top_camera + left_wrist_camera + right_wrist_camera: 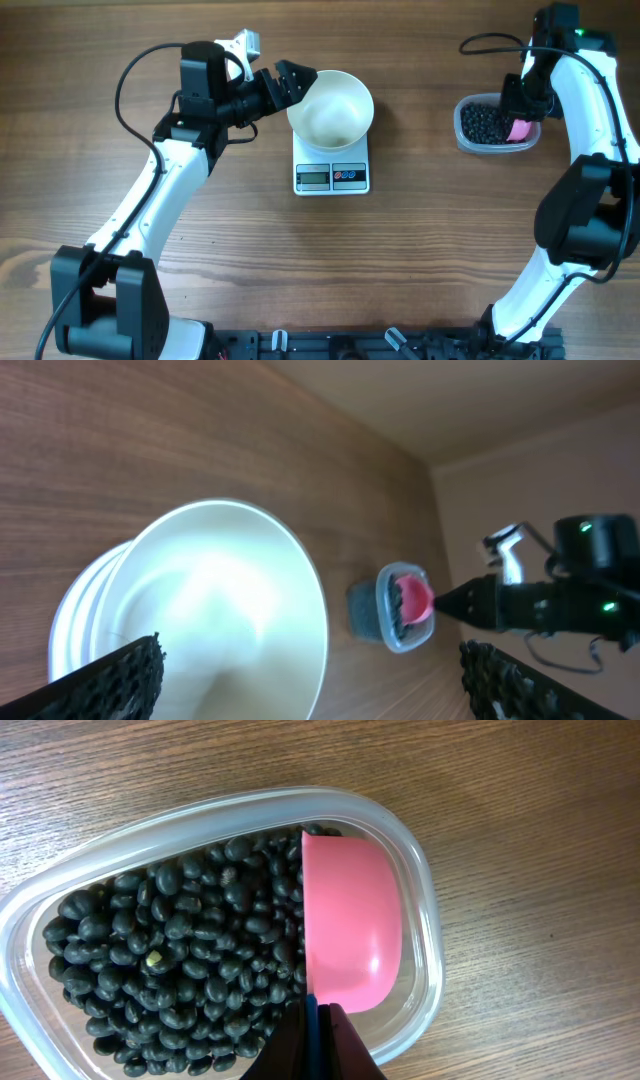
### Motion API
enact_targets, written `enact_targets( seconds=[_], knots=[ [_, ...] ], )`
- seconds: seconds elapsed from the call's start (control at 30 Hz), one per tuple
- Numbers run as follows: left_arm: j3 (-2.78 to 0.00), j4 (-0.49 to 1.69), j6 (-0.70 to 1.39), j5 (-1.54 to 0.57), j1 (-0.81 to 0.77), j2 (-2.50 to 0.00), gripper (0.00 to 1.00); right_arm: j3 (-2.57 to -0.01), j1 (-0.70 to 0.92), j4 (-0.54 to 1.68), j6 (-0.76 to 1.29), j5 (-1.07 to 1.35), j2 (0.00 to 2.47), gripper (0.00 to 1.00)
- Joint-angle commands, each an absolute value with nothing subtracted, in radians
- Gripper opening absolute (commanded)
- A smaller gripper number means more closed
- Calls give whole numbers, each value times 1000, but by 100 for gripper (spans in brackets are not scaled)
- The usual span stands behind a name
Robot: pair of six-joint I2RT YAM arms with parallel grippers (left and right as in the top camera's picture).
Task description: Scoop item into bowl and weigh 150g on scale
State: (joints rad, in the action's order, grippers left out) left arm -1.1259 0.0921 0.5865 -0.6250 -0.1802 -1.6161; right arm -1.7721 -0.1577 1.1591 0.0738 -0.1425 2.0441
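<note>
The white bowl (331,105) sits on the white scale (332,178); it looks empty. My left gripper (290,84) is open at the bowl's left rim. In the left wrist view the bowl (220,610) fills the space by one finger, and the other fingertip (510,685) is over bare table. The black beans (170,960) lie heaped in a clear plastic tub (418,910) at the right. My right gripper (312,1016) is shut on the blue handle of the pink scoop (350,925), which rests in the tub beside the beans (483,122).
The tub (495,126) stands near the table's right edge, well apart from the scale. A black cable (485,42) runs along the top of the right arm. Bare wooden table lies between the scale and the tub and in front of both.
</note>
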Motion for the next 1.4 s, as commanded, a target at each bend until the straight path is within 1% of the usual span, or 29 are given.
enact_targets(
  seconds=[0.0, 0.07, 0.17, 0.23, 0.3, 0.37, 0.47, 0.5, 0.53, 0.57, 0.6, 0.9, 1.0, 1.1, 1.17, 1.3, 1.37],
  knots=[
    [-1197, 204, 478, -610, -172, -1603, 99, -1769, -169, 1138, 56, -176, 2058, 4],
    [-1291, 358, 408, -555, -176, -1603, 100, -1769, -171, 1138, 55, -175, 2058, 4],
    [-1453, 593, 310, -360, -217, -1603, 99, -1769, -174, 1137, 56, -175, 2058, 4],
    [-1533, 691, 279, -226, -260, -1603, 99, -1769, -174, 1137, 55, -175, 2058, 4],
    [-1554, 718, 268, -149, -303, -1603, 100, -1769, -174, 1137, 56, -175, 2058, 15],
    [-1554, 737, 269, -106, -332, -1608, 100, -1769, -174, 1137, 55, -175, 2058, 19],
    [-1554, 804, 274, -53, -361, -1628, 100, -1769, -174, 1137, 55, -175, 2058, 31],
    [-1554, 833, 277, -54, -363, -1636, 100, -1769, -174, 1134, 54, -175, 2058, 39],
    [-1552, 866, 289, -54, -363, -1646, 100, -1769, -174, 1129, 55, -175, 2058, 64],
    [-1552, 904, 299, -54, -363, -1654, 100, -1769, -174, 1122, 55, -175, 2058, 92],
    [-1550, 927, 299, -54, -363, -1662, 100, -1769, -174, 1115, 55, -175, 2058, 100],
    [-1538, 966, 299, -55, -364, -1676, 100, -1769, -173, 1082, 55, -175, 2058, 100],
    [-1538, 963, 300, -64, -365, -1676, 100, -1769, -173, 1131, 55, -170, 2058, 100],
    [-1538, 962, 300, -70, -365, -1676, 100, -1769, -174, 1135, 53, -92, 2058, 100],
    [-1538, 962, 299, -70, -365, -1676, 100, -1769, -174, 1145, 52, -85, 2058, 99],
    [-1538, 958, 299, -70, -365, -1676, 100, -1769, -174, 1136, 52, -89, 2058, 86],
    [-1538, 955, 299, -70, -365, -1676, 100, -1769, -174, 1129, 52, -89, 2058, 74]
  ],
)
